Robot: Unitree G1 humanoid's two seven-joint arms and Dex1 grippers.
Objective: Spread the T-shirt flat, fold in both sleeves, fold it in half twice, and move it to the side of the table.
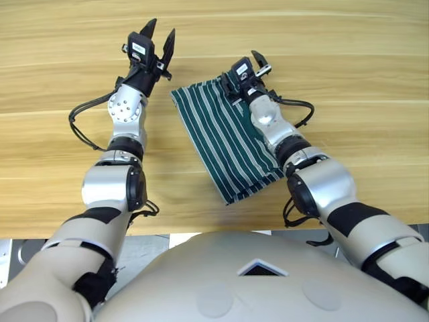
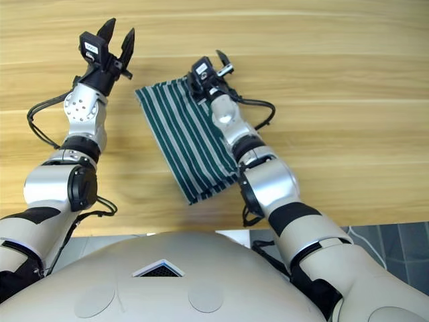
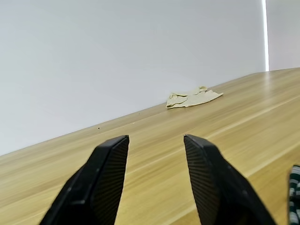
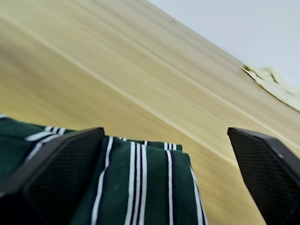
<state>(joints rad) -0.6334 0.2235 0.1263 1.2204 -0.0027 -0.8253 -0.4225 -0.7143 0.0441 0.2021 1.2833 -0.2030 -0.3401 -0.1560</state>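
Green-and-white striped T-shirt [image 1: 228, 144] lies at centre frame in the left eye view, already a compact slanted rectangle on the wooden table [image 1: 348, 100]; folds look done, so the step in hand is probably moving it to the side.

Right gripper [image 1: 251, 70] sits at the shirt's upper right corner, fingers spread wide, nothing held; the right wrist view shows striped cloth under the gap. It may be just touching the fabric, but I can't tell.

Left gripper [image 1: 161, 30] is at upper left of the frame, beside the shirt and off the cloth, fingers apart and empty.

To do it well:
- come down on that corner and pinch every layer, not just the top one
- bring the left gripper to the shirt's upper left corner so both far corners travel together
- slide low across the wood rather than lifting, so the stack doesn't open
- keep the pull even so the rectangle doesn't skew.

A crumpled beige cloth [image 3: 192, 98] lies far off on the table by the white wall [image 3: 117, 56]; it's well apart and no obstacle.

Writing: a small white sticker [image 1: 139, 47] on each gripper body; the print is too small to read.
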